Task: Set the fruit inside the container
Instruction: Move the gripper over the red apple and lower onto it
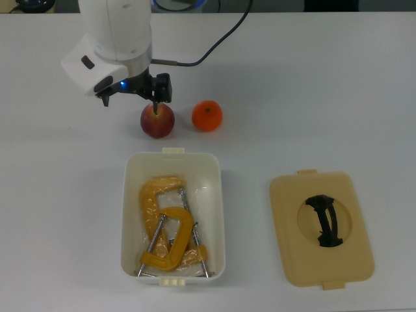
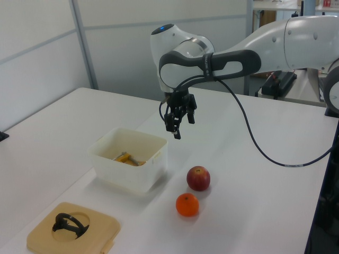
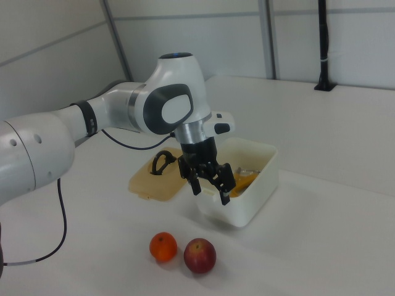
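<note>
The apple (image 1: 157,121) sits on the white worktop (image 1: 312,91) almost directly under the fingers (image 1: 156,88), with the orange (image 1: 207,116) just beside it on the top view's right, both outside the container (image 1: 173,159). The fingers hang in the air well above the apple, spread apart and gripping nothing, though the overhead angle makes their tips seem to touch the fruit. Beyond the fruit, on the top view's lower side, the white container holds yellow clamps (image 1: 168,227), and its beige lid (image 1: 322,227) lies farther off on the top view's right.
</note>
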Tool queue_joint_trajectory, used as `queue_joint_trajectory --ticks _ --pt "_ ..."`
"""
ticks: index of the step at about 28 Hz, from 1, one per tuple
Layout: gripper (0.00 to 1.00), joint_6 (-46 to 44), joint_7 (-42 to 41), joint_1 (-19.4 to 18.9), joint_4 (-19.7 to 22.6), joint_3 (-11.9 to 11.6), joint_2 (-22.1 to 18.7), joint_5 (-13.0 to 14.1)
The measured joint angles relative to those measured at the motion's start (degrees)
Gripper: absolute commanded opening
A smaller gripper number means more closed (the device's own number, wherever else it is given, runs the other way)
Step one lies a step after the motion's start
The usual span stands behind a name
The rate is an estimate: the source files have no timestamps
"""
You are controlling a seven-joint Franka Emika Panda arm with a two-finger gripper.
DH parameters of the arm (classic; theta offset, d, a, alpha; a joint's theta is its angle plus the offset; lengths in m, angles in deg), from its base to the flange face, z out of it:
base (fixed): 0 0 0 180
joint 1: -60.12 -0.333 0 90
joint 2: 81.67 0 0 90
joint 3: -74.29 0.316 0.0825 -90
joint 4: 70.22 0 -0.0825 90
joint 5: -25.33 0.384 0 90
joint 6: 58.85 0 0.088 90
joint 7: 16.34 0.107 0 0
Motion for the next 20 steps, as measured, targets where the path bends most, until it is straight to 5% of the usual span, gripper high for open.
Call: queue_joint_trajectory --ticks 8,20 --pt "1.00 -2.2 -3.8 0.5 2.3 -0.2 -3.6 -0.5" --pt "1.00 7.8 -5.2 0.4 19.1 -0.2 -15.1 -0.4"
